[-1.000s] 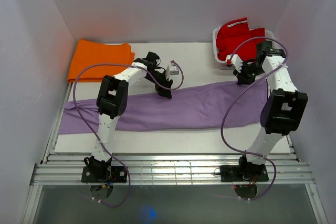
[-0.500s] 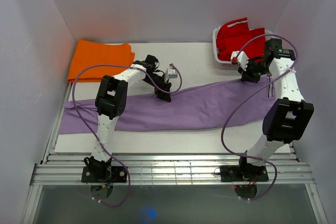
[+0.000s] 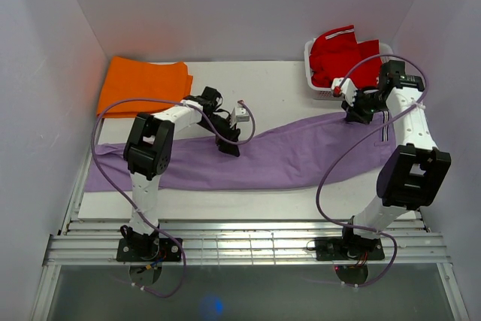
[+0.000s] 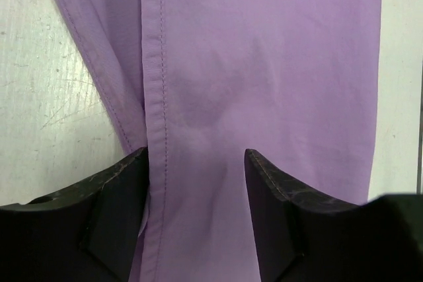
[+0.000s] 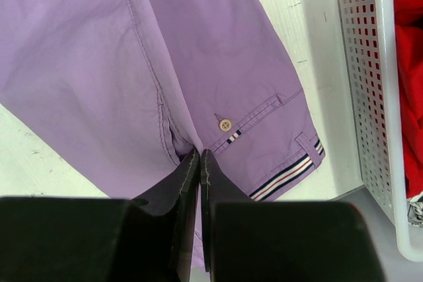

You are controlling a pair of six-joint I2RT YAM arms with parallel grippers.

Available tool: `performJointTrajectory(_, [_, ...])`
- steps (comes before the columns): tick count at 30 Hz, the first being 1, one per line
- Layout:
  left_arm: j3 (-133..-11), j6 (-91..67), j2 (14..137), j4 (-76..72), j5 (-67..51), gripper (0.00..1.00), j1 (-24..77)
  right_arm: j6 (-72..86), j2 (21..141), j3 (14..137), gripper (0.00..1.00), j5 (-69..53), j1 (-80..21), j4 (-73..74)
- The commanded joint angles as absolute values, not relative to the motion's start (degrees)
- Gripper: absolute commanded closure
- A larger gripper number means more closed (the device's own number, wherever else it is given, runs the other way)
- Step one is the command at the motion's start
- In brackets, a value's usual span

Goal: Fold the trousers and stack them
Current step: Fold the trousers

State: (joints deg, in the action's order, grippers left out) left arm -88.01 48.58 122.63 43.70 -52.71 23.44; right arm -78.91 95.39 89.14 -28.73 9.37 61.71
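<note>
Right gripper (image 5: pixel 199 155) pinches the lilac trousers (image 5: pixel 79 64) by the back pocket (image 5: pixel 254 113), seemingly to fold them; left gripper (image 4: pixel 195 160) hovers spread over a seam (image 4: pixel 155 64).

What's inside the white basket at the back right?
A red garment with white trim is piled in the basket. A bit of grey-and-white cloth shows beneath it.

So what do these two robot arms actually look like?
Both are built alike: the left arm and right arm have white tube-like links joined by chunky black joint housings, on black bases. A thin purple cable loops loosely along each. The left tool and right tool each have two black, wedge-shaped fingers, slightly scuffed.
</note>
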Motion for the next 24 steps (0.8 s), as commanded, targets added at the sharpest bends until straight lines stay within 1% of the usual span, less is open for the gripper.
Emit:
performJointTrajectory(1, [-86.6,46.1,115.6,38.6,-52.2,0.31,23.6,-80.6,92.8,88.4,0.92,-30.7,9.7,62.8])
performJointTrajectory(3, [-86.7,46.1,115.1,38.7,-52.7,0.31,23.6,-80.9,92.6,88.1,0.92,-30.7,9.8,63.0])
performJointTrajectory(6, [-86.7,46.2,115.0,38.8,-52.9,0.35,23.6,-81.7,91.8,87.4,0.92,-30.5,9.7,64.1])
performJointTrajectory(7, [-86.8,46.2,115.1,38.9,-52.6,0.39,23.6,-81.8,91.2,86.8,0.92,-30.2,9.8,64.1])
performJointTrajectory(10, [-86.7,46.4,115.5,39.4,-52.4,0.41,23.6,-82.7,89.8,85.6,0.92,-30.3,9.8,64.9])
performJointTrajectory(12, [-86.5,46.6,115.8,39.6,-52.5,0.38,23.6,-83.6,89.1,85.1,0.92,-30.9,9.8,66.0])
performJointTrajectory(13, [-86.8,46.1,116.0,39.3,-52.5,0.34,23.6,-84.0,88.3,84.8,0.92,-31.6,9.8,66.4])
performJointTrajectory(14, [-86.9,45.4,116.2,38.0,-52.6,0.28,23.6,-84.1,87.9,84.5,0.92,-31.9,9.8,66.7])
performJointTrajectory(15, [-87.1,44.7,116.3,37.4,-52.6,0.26,23.6,-84.2,87.5,84.2,0.92,-32.1,9.8,66.8])
performJointTrajectory(20, [-91.1,42.8,118.6,35.9,-54.3,0.2,23.6,-85.8,83.8,82.2,0.92,-32.4,10.4,66.8])
performJointTrajectory(24, [-95.0,42.1,120.8,35.8,-56.6,0.2,23.9,-86.1,81.5,80.2,0.92,-32.6,11.2,66.7])
